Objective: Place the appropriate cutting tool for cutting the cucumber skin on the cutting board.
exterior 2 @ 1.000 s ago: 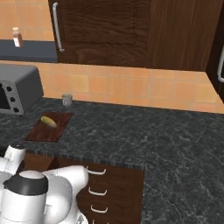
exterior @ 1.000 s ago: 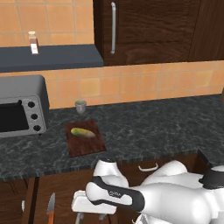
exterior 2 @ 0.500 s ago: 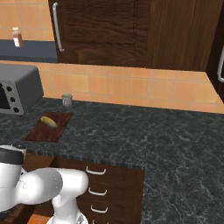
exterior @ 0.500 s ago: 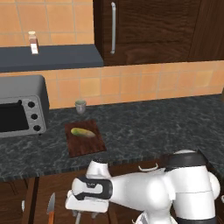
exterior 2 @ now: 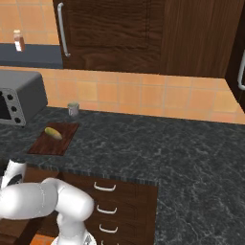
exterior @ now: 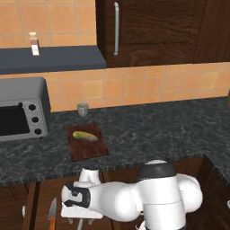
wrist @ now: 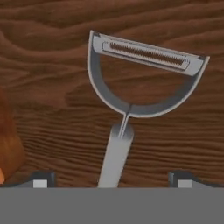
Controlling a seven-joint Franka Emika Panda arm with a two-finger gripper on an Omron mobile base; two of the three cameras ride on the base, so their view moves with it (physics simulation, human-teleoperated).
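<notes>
Peeler (wrist: 131,87) lies flat on the wood-grain floor of an open drawer, directly under the gripper (wrist: 111,177), and nothing is grasped yet. The gripper's two dark fingertips (wrist: 43,178) stand far apart, one at 8 o'clock and one at 4 o'clock in the hand view, with the grey handle running up between them toward the loop head and its toothed blade at 12 o'clock. At 9 o'clock an orange shape, probably the knife handle (wrist: 8,151), is near the left fingertip. To do this step well, I think the hand should go straight down so the handle stays centred, and close across the handle only, away from the orange handle. Farther out, in the left base view, the cutting board (exterior: 87,142) rests on the dark counter (exterior: 157,130) with the cucumber (exterior: 85,135) on it, and a toaster oven (exterior: 22,114) stands at its 9 o'clock.
</notes>
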